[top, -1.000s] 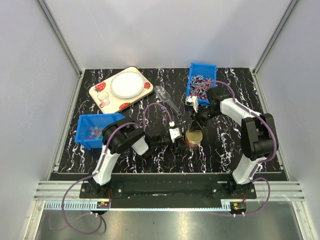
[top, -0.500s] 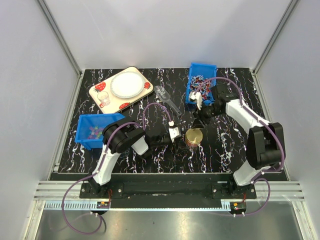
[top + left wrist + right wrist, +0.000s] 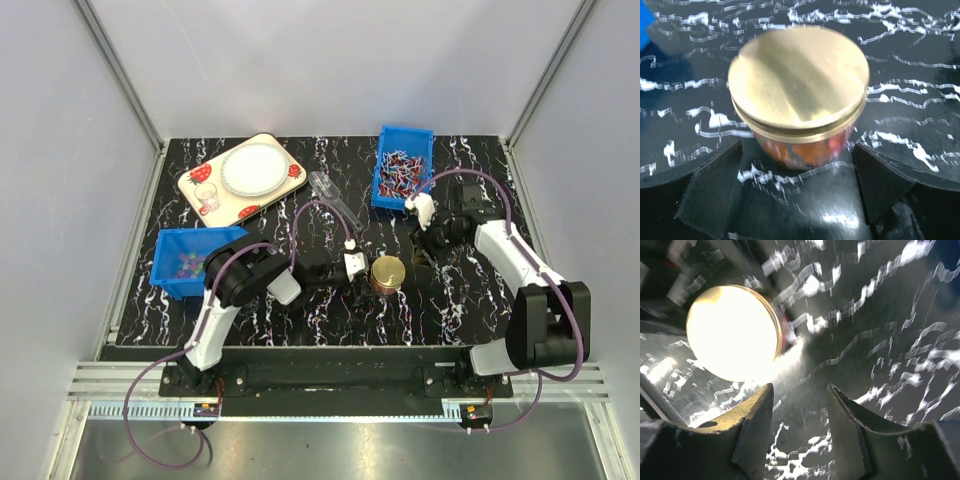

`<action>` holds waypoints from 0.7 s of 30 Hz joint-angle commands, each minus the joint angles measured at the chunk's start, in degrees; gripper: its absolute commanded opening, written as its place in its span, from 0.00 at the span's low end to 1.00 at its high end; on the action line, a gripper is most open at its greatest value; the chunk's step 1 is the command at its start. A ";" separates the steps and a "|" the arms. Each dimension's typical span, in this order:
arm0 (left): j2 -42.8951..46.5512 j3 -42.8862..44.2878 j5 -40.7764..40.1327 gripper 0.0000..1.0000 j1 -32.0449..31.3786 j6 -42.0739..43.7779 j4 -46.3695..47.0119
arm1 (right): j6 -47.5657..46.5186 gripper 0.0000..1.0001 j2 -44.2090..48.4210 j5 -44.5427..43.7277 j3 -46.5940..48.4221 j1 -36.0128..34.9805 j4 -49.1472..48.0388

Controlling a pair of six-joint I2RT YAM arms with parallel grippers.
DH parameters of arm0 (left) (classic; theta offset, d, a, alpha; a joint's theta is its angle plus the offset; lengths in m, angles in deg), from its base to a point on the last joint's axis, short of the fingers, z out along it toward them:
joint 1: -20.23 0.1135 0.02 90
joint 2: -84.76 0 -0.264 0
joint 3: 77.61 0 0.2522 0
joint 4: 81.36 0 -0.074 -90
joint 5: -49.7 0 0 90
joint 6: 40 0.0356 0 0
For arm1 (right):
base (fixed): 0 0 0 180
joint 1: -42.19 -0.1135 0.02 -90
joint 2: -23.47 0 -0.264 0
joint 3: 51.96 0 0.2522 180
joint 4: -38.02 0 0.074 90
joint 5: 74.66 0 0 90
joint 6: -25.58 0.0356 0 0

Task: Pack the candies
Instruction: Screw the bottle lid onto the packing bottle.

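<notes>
Candies (image 3: 184, 266), tiny beads of pink, yellow, green and blue, lie in a blue bin (image 3: 168, 280) well to the left of the jar (image 3: 387, 273) in the top view, nearer the left arm's base than the jar is. That jar, a short glass one with a gold lid (image 3: 799, 80) seated on it, stands upright on the black marbled table (image 3: 455, 295). The left wrist view shows red and orange shapes through the glass under the lid, too blurred to identify. The left gripper (image 3: 797, 170) sits low just left of the jar with its jaws spread wide, 1 dark pad (image 3: 710, 187) on each side of the jar and neither touching the glass. The right gripper (image 3: 800, 412) hangs to the right of the jar and a little beyond it, its 2 fingers (image 3: 752, 422) apart with only bare table showing in the gap. A second blue bin (image 3: 420, 137) of longer red, white and dark wrapped sweets (image 3: 400, 172) sits beyond the jar, slightly to its right. A clear plastic tool (image 3: 335, 198) lies beyond the jar to its left. Farther left and beyond stands a strawberry-patterned tray (image 3: 200, 180) carrying a white plate (image 3: 252, 168) and a small clear cup (image 3: 210, 207).
</notes>
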 commanded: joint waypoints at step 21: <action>-10.20 8.74 8.23 0.99 0.27 -10.37 11.55 | 9.08 0.50 -8.40 -2.37 -5.76 -3.77 -11.33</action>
